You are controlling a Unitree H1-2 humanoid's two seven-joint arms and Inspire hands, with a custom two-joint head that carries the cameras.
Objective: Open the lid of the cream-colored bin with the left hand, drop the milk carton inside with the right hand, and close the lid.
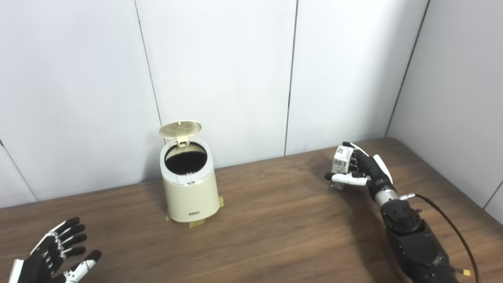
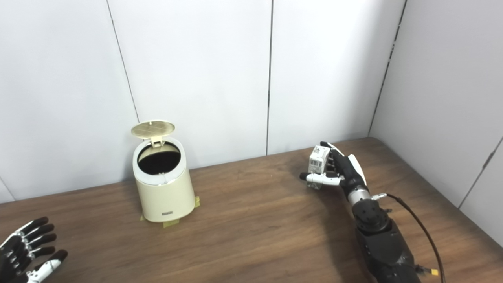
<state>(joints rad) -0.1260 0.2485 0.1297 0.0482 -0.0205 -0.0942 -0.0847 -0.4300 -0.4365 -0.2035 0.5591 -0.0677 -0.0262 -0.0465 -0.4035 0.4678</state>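
Note:
The cream-colored bin (image 1: pixel 190 192) stands on the wooden table (image 1: pixel 275 228) left of centre, taped down at its base. Its round lid (image 1: pixel 180 129) is flipped up behind the dark opening. My right hand (image 1: pixel 359 169) is at the right side of the table, closing around the small white milk carton (image 1: pixel 342 161), which stays upright at about table height. My left hand (image 1: pixel 55 255) is held above the table at the bottom left corner, far from the bin, palm up with fingers spread and nothing in it.
White wall panels close the back and right sides of the table. A black cable (image 1: pixel 448 220) runs along my right forearm. Bare wood lies between the bin and the carton.

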